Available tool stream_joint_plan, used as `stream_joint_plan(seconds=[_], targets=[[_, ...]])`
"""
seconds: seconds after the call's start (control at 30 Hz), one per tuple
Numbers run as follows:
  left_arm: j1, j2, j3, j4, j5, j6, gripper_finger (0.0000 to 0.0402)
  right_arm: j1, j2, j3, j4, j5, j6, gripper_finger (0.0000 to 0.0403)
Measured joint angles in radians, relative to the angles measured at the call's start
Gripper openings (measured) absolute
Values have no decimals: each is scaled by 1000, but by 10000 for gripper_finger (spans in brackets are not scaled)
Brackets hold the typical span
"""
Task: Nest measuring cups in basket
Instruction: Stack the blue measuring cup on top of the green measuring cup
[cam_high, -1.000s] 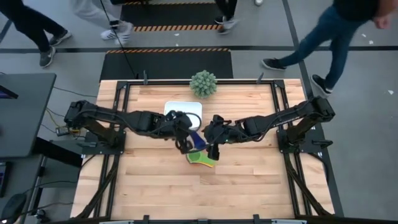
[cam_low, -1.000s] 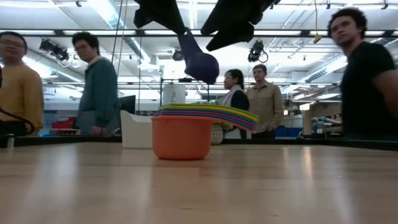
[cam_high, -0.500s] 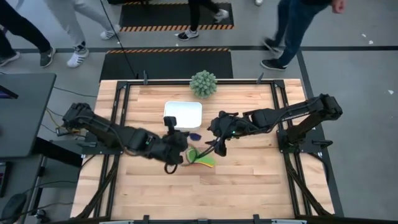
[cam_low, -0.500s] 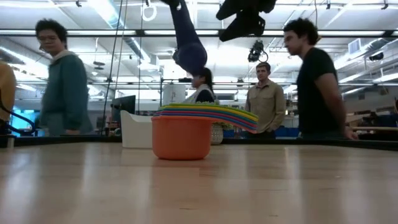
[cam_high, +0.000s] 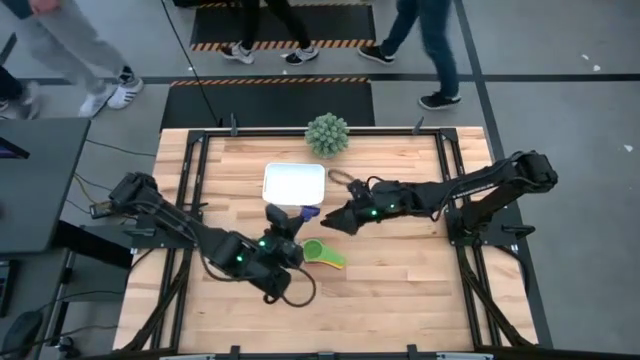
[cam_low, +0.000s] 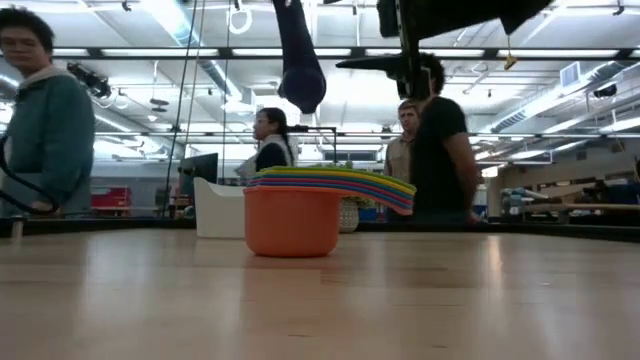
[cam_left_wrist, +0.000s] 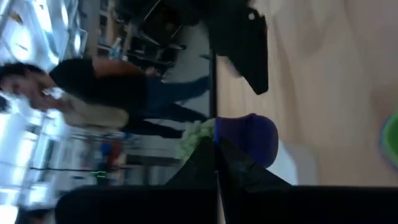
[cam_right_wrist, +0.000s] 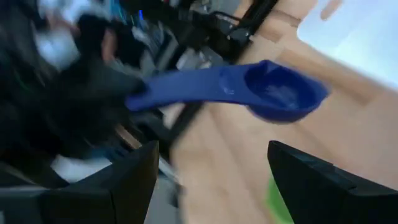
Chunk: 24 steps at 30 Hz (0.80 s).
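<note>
The navy measuring cup (cam_high: 310, 211) is in the air just off the white basket's (cam_high: 294, 183) near right corner. My left gripper (cam_high: 293, 220) is shut on it. In the low view the navy cup (cam_low: 299, 72) hangs above the stack. The other cups sit nested on the table as one stack (cam_high: 322, 252), orange cup (cam_low: 292, 220) at the bottom, green on top, with handles fanned out (cam_low: 385, 187). My right gripper (cam_high: 334, 222) is open beside the navy cup, fingers apart (cam_right_wrist: 211, 152), touching nothing. My left gripper pinches the navy cup by its handle (cam_right_wrist: 163, 92), near the handle's free end, between its two shut fingers (cam_left_wrist: 239, 169). The cup is lifted clear, handle up and bowl (cam_low: 302, 85) hanging down. The fingers hide the exact place of contact.
A spiky grey-green ball plant (cam_high: 327, 134) stands at the table's far edge, behind the basket. The basket's wall (cam_low: 218, 207) shows behind the stack in the low view. Bare wood lies near and to both sides. People walk beyond the far edge.
My left gripper has risen a little, carrying the navy cup higher above the stack; the cup has swung from tilted to hanging bowl down. My right gripper has risen a little. The stack has stayed put.
</note>
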Motion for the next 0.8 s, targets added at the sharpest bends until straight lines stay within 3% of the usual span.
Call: stream_joint_plan(seconds=[0.23,0.4,0.57,0.8], targets=[[2,111,-1,7,-52,187,7,-5,1,-151,300,72,424,307],[3,160,-1,75,-78,189,6,-5,2,-235,398,116,575,307],[10,163,-1,148,-62,143,6,6,2,-248,378,93,472,307],[15,161,-1,147,-44,111,6,7,2,-196,312,60,48,307]])
